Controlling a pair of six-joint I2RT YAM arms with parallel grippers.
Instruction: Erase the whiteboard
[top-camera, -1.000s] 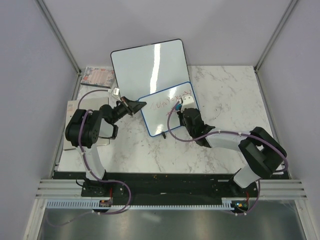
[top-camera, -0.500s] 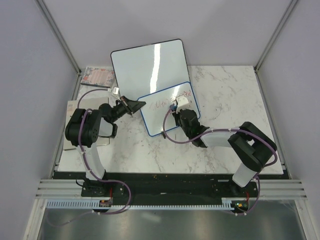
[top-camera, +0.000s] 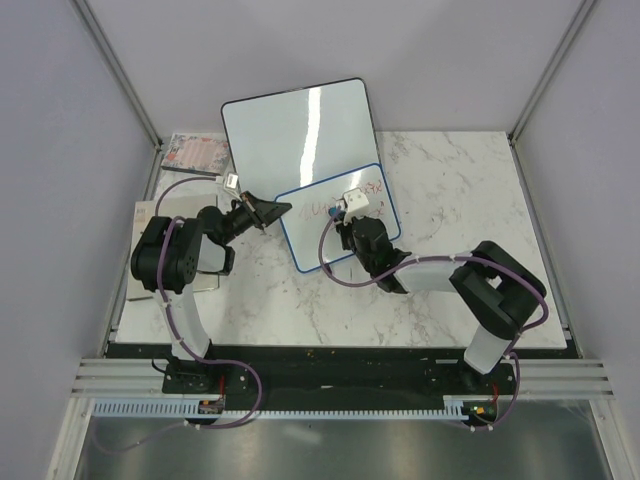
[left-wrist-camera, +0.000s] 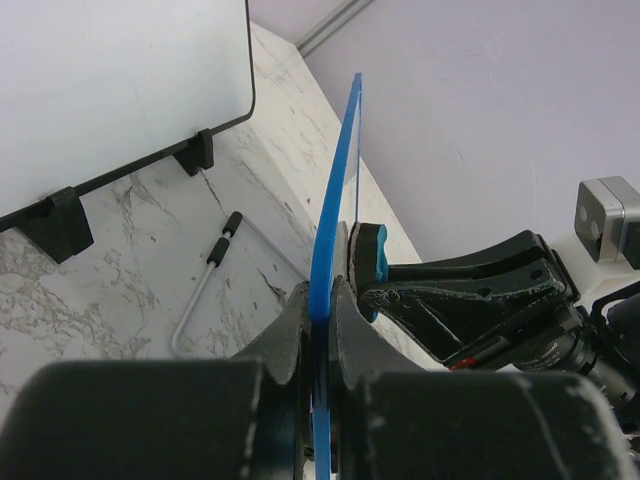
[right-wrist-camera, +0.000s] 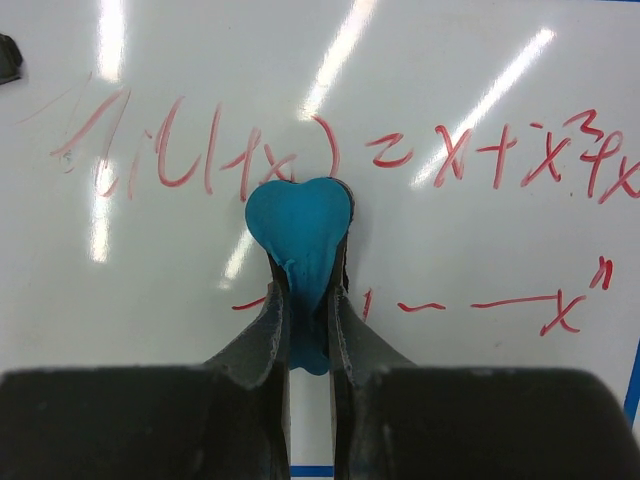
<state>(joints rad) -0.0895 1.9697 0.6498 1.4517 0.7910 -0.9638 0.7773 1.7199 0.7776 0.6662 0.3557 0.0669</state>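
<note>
The small blue-framed whiteboard (top-camera: 335, 215) stands tilted at the table's middle, with red writing on its face (right-wrist-camera: 470, 160). My left gripper (top-camera: 268, 212) is shut on its left frame edge (left-wrist-camera: 330, 260), seen edge-on in the left wrist view. My right gripper (top-camera: 352, 222) is shut on a blue heart-shaped eraser (right-wrist-camera: 298, 235), which presses against the board face just under the top line of writing. The eraser also shows beside the frame in the left wrist view (left-wrist-camera: 368, 268).
A larger blank black-framed whiteboard (top-camera: 298, 125) leans behind the small one; its feet show in the left wrist view (left-wrist-camera: 60, 222). A metal U-shaped rod (left-wrist-camera: 205, 290) lies on the marble. A patterned box (top-camera: 195, 152) sits at the far left. A cable (top-camera: 432, 225) trails over the small board's lower edge.
My right gripper with the eraser has moved left across the board face, from near its right side towards the middle. The left gripper has stayed on the frame.
</note>
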